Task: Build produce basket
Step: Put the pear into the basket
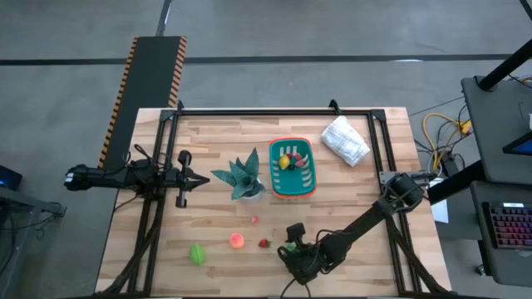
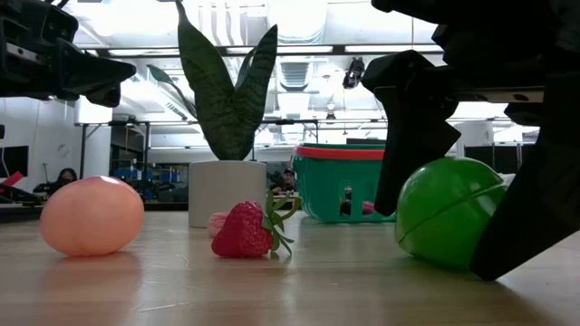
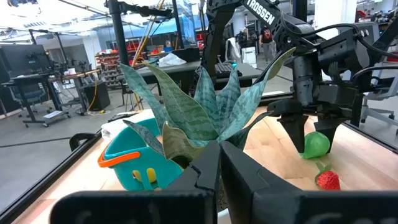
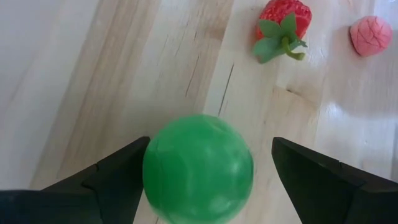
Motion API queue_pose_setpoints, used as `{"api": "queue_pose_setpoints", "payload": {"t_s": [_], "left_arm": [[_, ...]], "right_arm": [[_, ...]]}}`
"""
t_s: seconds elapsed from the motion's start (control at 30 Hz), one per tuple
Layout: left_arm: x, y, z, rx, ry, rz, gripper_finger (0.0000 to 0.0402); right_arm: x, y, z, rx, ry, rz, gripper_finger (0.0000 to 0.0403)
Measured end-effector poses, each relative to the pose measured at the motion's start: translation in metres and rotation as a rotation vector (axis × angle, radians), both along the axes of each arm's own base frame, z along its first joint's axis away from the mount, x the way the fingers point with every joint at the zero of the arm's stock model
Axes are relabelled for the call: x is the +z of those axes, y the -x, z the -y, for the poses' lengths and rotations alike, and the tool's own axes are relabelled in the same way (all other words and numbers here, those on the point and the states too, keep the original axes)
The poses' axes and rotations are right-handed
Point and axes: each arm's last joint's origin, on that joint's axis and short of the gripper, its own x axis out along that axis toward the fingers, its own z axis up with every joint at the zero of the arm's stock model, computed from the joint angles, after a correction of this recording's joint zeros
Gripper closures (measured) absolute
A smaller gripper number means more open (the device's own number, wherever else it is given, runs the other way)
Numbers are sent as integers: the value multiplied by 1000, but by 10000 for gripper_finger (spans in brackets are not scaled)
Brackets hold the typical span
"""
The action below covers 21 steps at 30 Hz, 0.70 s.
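The teal basket (image 1: pixel 273 166) with an orange band stands at the table's far middle, with yellow and red produce inside. A green ball (image 4: pixel 198 168) rests on the table near the near edge. My right gripper (image 4: pixel 210 146) is open, pointing down, with one finger on each side of the ball. A strawberry (image 1: pixel 264 243), an orange-pink ball (image 1: pixel 237 241), a small pink piece (image 1: pixel 254 219) and a green piece (image 1: pixel 196 253) lie on the table to its left. My left gripper (image 1: pixel 202 178) is shut and held level at the left, pointing at the plant. My right gripper's fingers stand on both sides of the green ball (image 2: pixel 449 213), coming from above. One finger (image 4: pixel 124 171) lies at the ball's edge and I cannot tell whether it touches. The other finger (image 4: pixel 311 174) stands clear of it. The ball sits on the table.
A teal spiky-leaved plant in a white pot (image 1: pixel 243 176) stands between my left gripper and the basket. A white bag (image 1: pixel 345 139) lies at the far right. A black frame runs around the table's far part.
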Motion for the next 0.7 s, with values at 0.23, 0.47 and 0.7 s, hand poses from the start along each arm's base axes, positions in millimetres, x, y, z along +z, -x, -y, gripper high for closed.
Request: {"api": "queue_pose_setpoints", "payload": {"t_s": [0.23, 0.47, 0.7], "left_arm": [[0, 0, 0, 0, 0, 0, 402], [0, 0, 0, -1, 0, -1, 402], [0, 0, 0, 0, 0, 0, 402]], "right_arm": [[0, 0, 0, 0, 2, -2, 76], [2, 1, 0, 0, 3, -3, 76], [3, 1, 1, -3, 3, -3, 76]]}}
